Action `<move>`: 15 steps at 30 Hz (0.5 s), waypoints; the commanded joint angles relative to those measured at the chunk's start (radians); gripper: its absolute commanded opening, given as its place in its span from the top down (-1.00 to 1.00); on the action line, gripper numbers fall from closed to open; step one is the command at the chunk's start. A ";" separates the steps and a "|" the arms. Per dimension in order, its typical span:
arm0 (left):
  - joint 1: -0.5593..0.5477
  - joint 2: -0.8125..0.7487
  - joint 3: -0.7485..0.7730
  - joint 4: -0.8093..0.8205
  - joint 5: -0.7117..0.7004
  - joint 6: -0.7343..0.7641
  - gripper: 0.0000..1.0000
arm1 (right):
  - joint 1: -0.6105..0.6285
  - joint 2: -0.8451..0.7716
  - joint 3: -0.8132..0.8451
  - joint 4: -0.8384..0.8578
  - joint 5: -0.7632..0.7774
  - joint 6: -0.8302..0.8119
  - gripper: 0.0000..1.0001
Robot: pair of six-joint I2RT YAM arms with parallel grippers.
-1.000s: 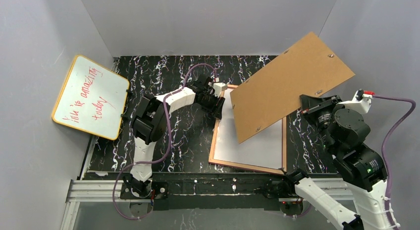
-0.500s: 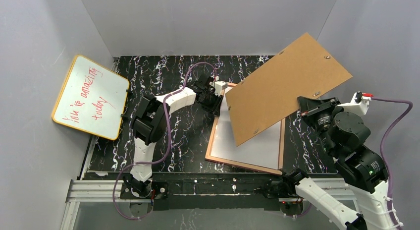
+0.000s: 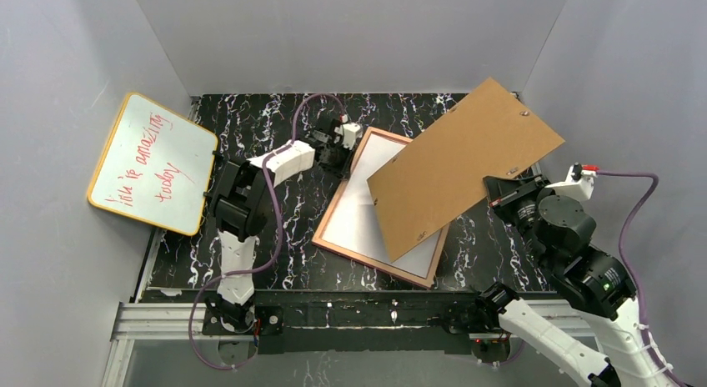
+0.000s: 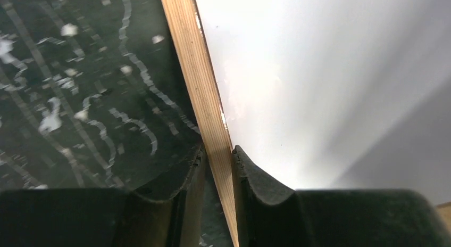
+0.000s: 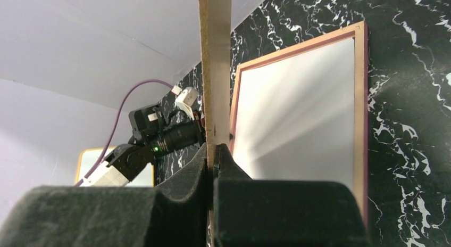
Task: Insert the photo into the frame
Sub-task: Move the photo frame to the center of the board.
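The frame [image 3: 373,263] lies flat on the black marbled table, its orange-tan reverse side up and turned at an angle. A white surface [image 4: 319,71] fills its opening. The photo's printed side shows nowhere, and I cannot tell whether this white sheet is its back. My left gripper [image 3: 342,160] is shut on the frame's rim [image 4: 199,82] near the far left corner, one finger on each side. My right gripper [image 3: 492,185] is shut on the edge of the brown backing board [image 3: 463,166], which it holds tilted in the air over the frame's right part. The right wrist view shows that board [image 5: 214,55] edge-on.
A yellow-rimmed whiteboard [image 3: 150,162] with red writing leans at the left wall. Grey walls close in the table on the left, back and right. The raised board hides the frame's far right corner from above.
My left gripper has shut on the frame's rim and dragged the frame leftward, swinging it to a slant. My right arm has carried the backing board left and lower.
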 commanded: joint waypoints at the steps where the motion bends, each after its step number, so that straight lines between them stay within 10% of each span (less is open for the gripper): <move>1: 0.083 -0.086 -0.049 -0.038 -0.076 0.046 1.00 | 0.063 -0.019 -0.009 0.199 0.051 0.050 0.97; 15: 0.241 -0.272 -0.246 -0.084 -0.003 0.091 1.00 | 0.179 0.171 -0.046 0.374 -0.048 0.030 0.97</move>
